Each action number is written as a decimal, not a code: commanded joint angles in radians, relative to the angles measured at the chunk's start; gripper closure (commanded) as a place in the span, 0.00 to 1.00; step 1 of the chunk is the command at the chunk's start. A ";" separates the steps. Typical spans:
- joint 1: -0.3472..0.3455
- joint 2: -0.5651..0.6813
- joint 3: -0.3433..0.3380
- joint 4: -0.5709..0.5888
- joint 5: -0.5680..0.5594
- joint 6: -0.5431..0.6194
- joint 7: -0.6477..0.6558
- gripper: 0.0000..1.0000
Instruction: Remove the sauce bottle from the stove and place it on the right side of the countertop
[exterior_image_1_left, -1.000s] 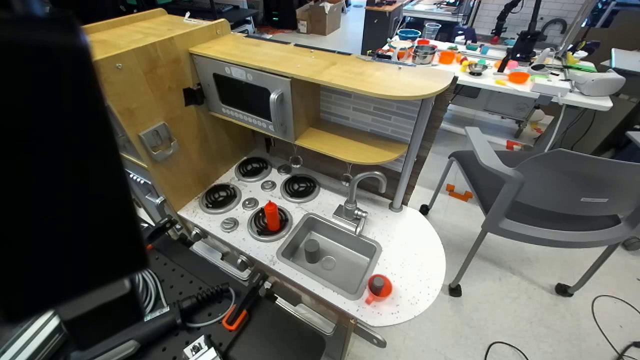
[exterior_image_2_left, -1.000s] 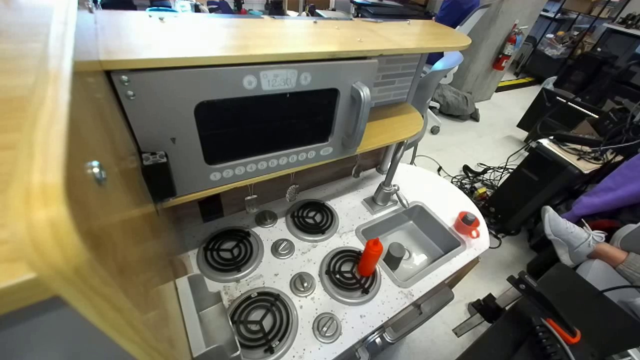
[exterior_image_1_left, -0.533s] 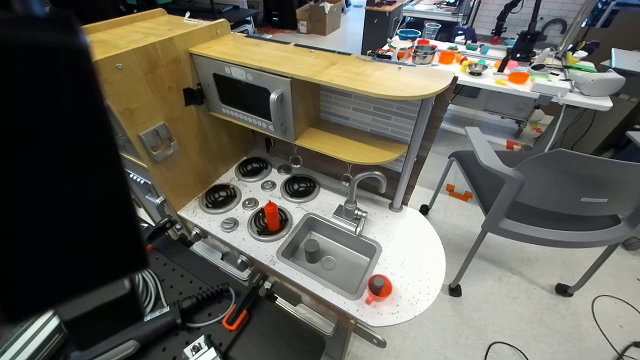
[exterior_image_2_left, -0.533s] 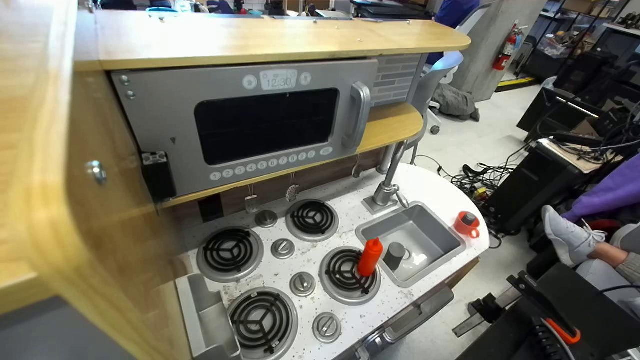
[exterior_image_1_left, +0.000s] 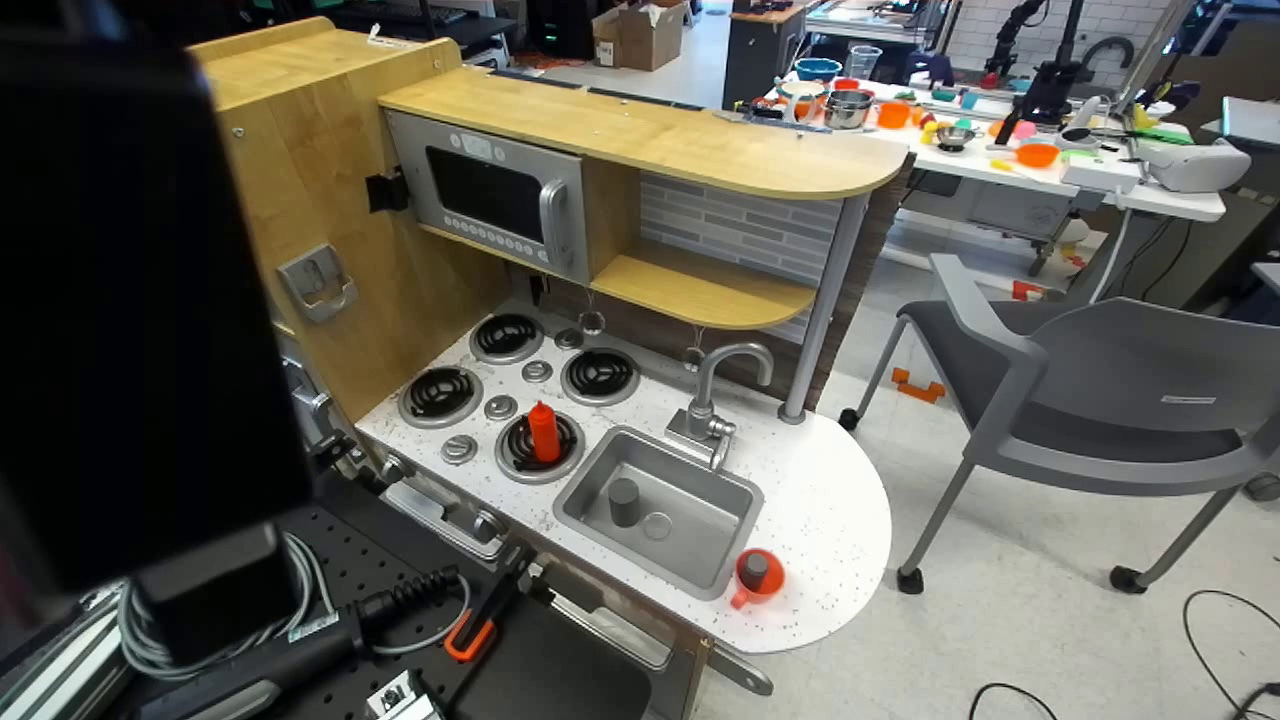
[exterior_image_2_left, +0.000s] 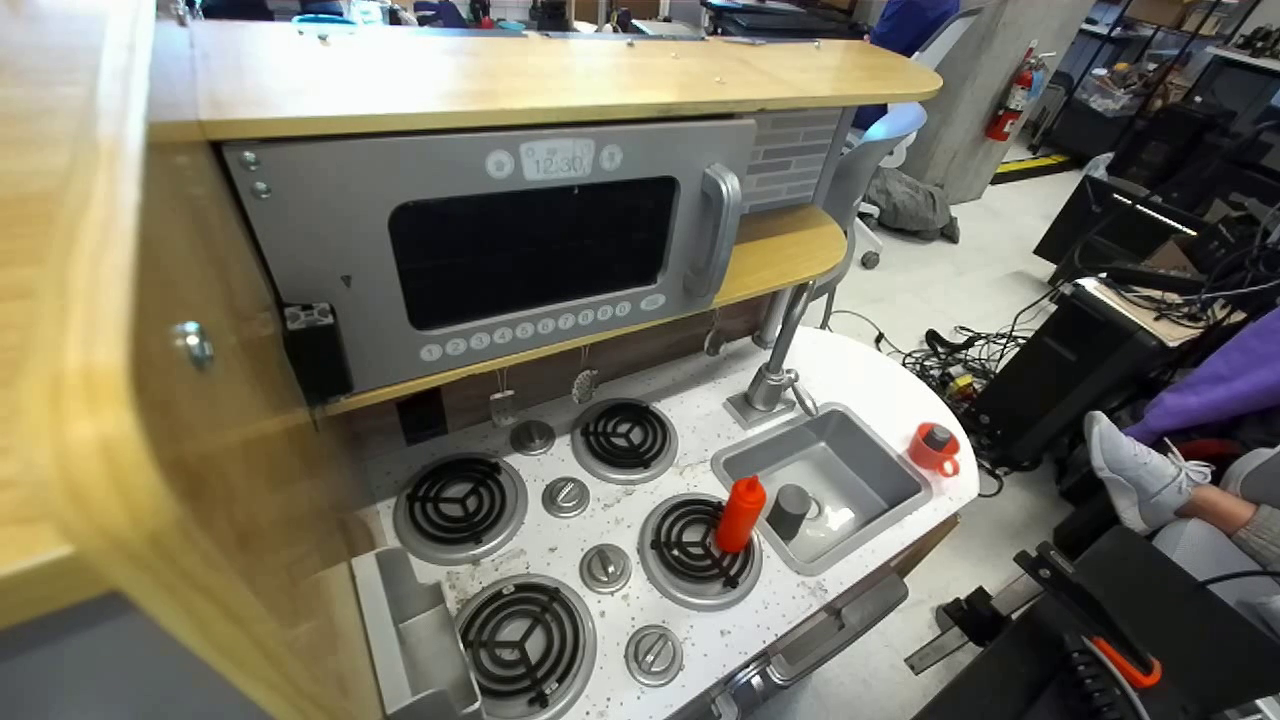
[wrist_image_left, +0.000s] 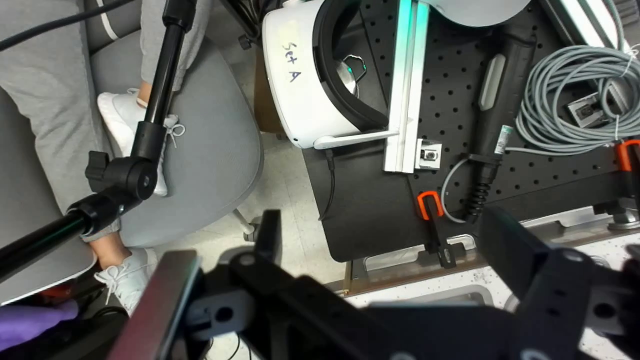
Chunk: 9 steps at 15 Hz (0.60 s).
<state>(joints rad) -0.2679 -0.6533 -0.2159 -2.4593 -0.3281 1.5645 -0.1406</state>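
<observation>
Red bottle (exterior_image_2_left: 740, 516) is standing on the stove (exterior_image_1_left: 535, 395), gripper (wrist_image_left: 382, 225) is hanging spread and empty, so I'm calling it pre-grasp, next move needing a swing over.

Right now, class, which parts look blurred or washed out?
In the wrist view, the gripper is blurred, the headset sharp; in an exterior view, the dark shape is blurred; in an exterior view, the countertop looks washed out at its rounded end.

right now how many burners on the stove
4 in both exterior views: back left burner, back right burner, front left burner and front right burner, partly covered by the sauce bottle.
</observation>
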 joint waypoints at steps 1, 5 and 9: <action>0.053 0.090 0.008 0.030 0.051 0.043 0.063 0.00; 0.086 0.215 0.012 0.029 0.053 0.157 0.072 0.00; 0.117 0.376 0.050 0.034 0.073 0.285 0.131 0.00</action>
<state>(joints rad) -0.1732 -0.4007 -0.1943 -2.4572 -0.2827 1.7751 -0.0556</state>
